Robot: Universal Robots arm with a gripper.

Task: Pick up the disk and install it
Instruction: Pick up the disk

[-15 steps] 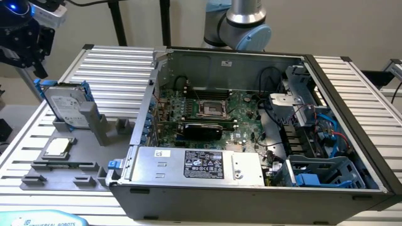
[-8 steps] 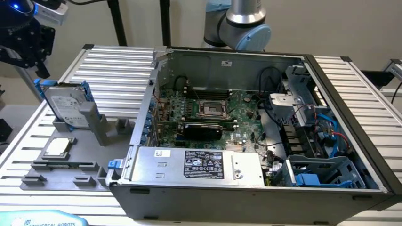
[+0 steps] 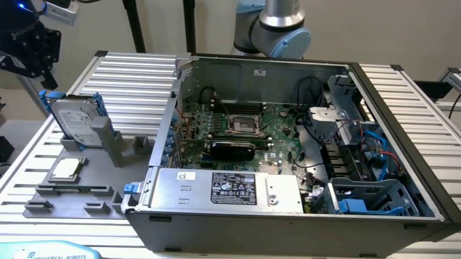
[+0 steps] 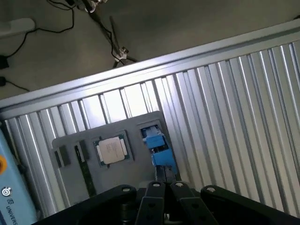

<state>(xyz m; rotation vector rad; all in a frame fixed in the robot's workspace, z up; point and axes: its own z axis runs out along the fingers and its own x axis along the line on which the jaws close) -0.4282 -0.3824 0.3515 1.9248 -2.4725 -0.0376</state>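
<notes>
The disk (image 3: 72, 121), a silver-grey drive with a white label in a bright blue frame, stands on edge in a grey holder (image 3: 108, 145) on the exterior view's left. My black gripper (image 3: 47, 80) hangs above and beyond it, apart from it, with nothing held. In the wrist view the disk (image 4: 157, 146) appears edge-on as a blue strip just ahead of my gripper (image 4: 165, 176), whose fingers stand together, shut. The open computer case (image 3: 288, 145) lies on the exterior view's right, with a blue drive cage (image 3: 371, 197) in its near corner.
A small square silver chip (image 3: 65, 168) rests on the grey fixture in front of the disk; it is the chip (image 4: 111, 151) beside the blue strip in the wrist view. A long silver box with a black label (image 3: 230, 189) sits inside the case. The ribbed metal table (image 3: 129, 70) surrounds everything.
</notes>
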